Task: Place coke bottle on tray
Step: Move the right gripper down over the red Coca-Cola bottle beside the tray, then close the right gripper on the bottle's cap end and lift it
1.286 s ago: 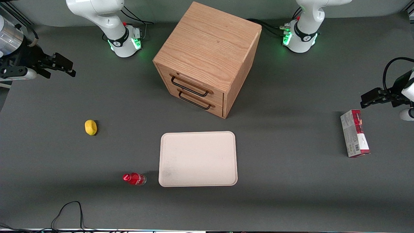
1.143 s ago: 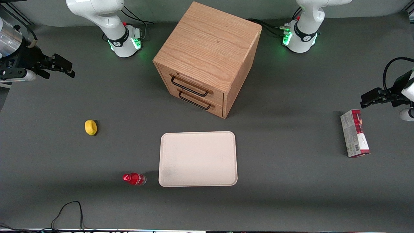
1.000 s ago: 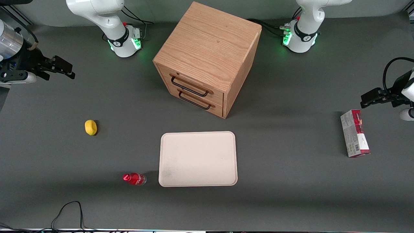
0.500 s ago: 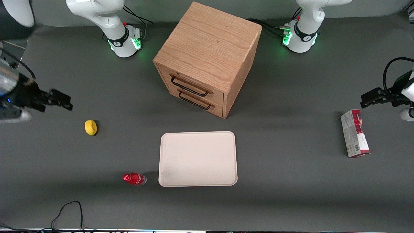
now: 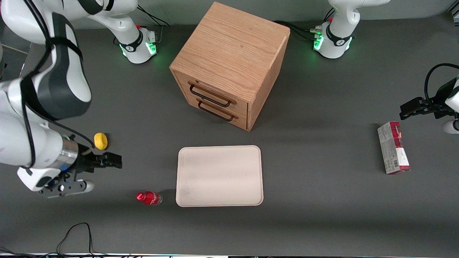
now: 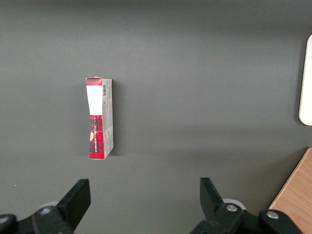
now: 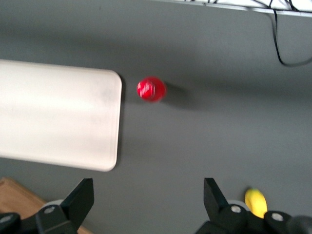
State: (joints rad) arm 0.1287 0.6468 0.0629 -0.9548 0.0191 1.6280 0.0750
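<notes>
Currently the end effector (image 5: 116,162) hung spread and empty above the surface (image 5: 322,200), short of the coke bottle (image 5: 148,197) beside the tray (image 5: 219,175); best to centre over the cap before descending.

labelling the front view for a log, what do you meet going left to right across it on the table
hand above the table, open → coke bottle → tray → red-and-grey carton. The lemon-like object and the cabinet overlap others sideways, so I leave them out.

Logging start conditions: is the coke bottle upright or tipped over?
Upright: the coke bottle shows only its round red cap from above; the open gripper hangs apart from it.
</notes>
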